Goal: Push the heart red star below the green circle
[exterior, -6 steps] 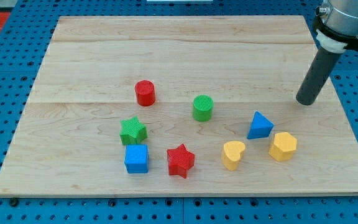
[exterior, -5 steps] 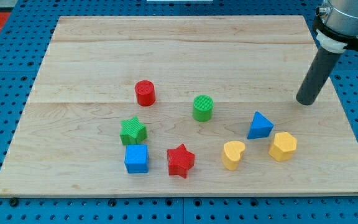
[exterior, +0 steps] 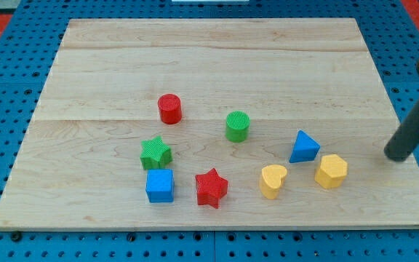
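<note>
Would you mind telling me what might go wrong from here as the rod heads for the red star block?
1. My tip sits at the view's right edge; the yellow hexagon block, yellow heart block and blue triangle block lie between it and the red star block, so a straight path would likely scatter them.
2. The blue cube block sits close on the star's left, so swinging around that side could nudge it.

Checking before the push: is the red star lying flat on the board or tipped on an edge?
Flat. The red star shows its full star-shaped top face upward, sitting level on the wooden board.
</note>
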You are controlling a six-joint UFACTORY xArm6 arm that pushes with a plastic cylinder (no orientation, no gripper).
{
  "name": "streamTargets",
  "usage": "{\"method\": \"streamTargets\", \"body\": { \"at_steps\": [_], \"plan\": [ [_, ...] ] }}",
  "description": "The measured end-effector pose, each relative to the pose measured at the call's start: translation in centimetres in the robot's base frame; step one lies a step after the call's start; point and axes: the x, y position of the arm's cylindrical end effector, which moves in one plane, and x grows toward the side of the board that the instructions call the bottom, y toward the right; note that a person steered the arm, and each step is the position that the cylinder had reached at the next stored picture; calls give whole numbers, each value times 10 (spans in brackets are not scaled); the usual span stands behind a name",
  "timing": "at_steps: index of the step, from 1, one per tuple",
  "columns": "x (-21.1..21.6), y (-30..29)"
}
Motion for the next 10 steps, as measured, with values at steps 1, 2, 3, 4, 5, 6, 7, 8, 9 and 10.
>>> {"method": "streamTargets", "body": {
  "at_steps": [1,2,3,4,5,6,7,8,9,10],
  "plan": [
    [46,-39],
    [57,-117],
    [41,-180],
    [33,-213],
    [54,-209],
    [78,-237],
    [61,-275],
    [25,-268],
    [28,-238],
    [34,-206]
  ]
}}
